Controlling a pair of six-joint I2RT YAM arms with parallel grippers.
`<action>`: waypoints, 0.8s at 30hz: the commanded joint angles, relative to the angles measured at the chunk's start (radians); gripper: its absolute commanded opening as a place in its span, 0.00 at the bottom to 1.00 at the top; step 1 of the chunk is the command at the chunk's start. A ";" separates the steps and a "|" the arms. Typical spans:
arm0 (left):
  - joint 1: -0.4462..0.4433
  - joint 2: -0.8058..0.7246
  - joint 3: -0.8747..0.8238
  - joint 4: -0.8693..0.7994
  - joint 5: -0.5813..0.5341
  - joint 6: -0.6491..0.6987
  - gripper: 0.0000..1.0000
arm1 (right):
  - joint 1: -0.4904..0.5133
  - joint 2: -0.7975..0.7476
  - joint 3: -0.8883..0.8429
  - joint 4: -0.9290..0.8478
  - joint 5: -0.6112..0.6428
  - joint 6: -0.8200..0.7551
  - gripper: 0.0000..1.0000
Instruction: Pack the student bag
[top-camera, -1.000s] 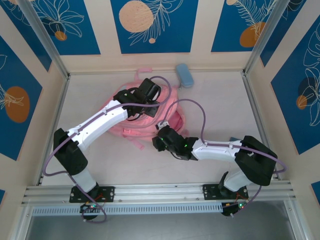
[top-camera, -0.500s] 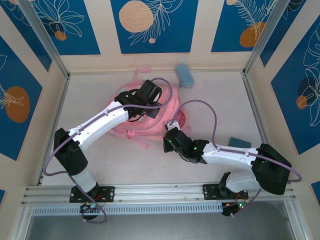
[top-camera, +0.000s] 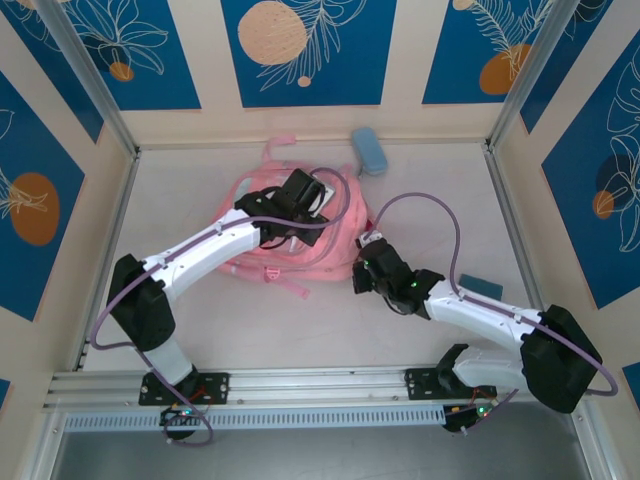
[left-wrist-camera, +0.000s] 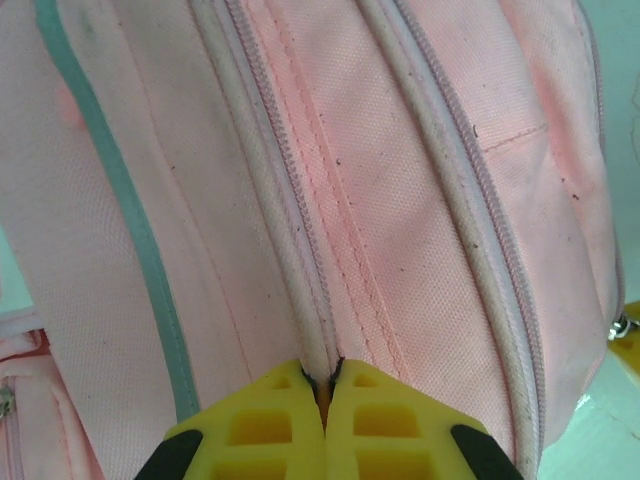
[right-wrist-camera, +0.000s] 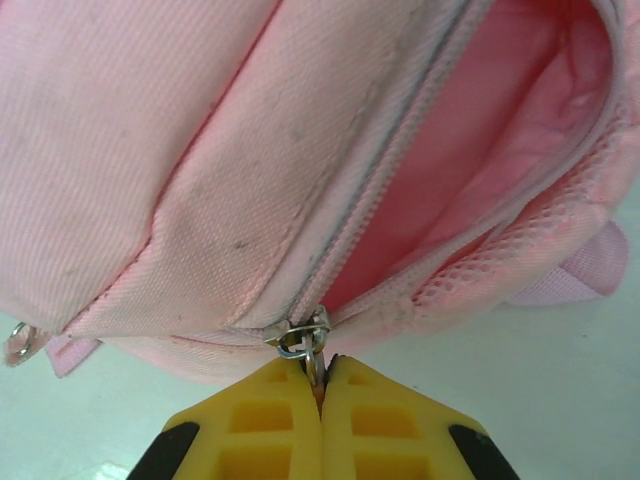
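The pink student bag (top-camera: 250, 188) lies in the middle of the table. My left gripper (top-camera: 295, 222) rests on top of it. In the left wrist view its yellow fingers (left-wrist-camera: 270, 425) are shut on a seam ridge of the bag (left-wrist-camera: 400, 180), beside a closed zipper line. My right gripper (top-camera: 358, 278) is at the bag's near right edge. It is shut on the metal zipper pull (right-wrist-camera: 305, 338) of a pocket of the bag (right-wrist-camera: 200, 150). That pocket gapes open and shows pink lining (right-wrist-camera: 500, 130).
A light-blue pencil case (top-camera: 368, 150) lies by the back wall, behind the bag. A small teal object (top-camera: 480, 285) sits on the table just behind my right forearm. Panel walls close in the table on three sides.
My right gripper has closed on the zipper pull and moved right along the bag's near edge. The bag has shifted and spread a little to the right. The left gripper has stayed shut on the bag.
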 joint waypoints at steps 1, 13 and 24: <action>0.011 -0.069 -0.039 -0.074 -0.025 0.078 0.00 | -0.059 -0.003 0.052 -0.114 -0.013 -0.067 0.00; 0.066 -0.220 -0.170 -0.018 -0.058 -0.100 0.33 | 0.014 0.070 0.085 0.034 -0.418 -0.081 0.00; 0.227 -0.474 -0.466 0.033 0.049 -0.413 0.67 | 0.197 0.333 0.244 0.223 -0.399 0.003 0.00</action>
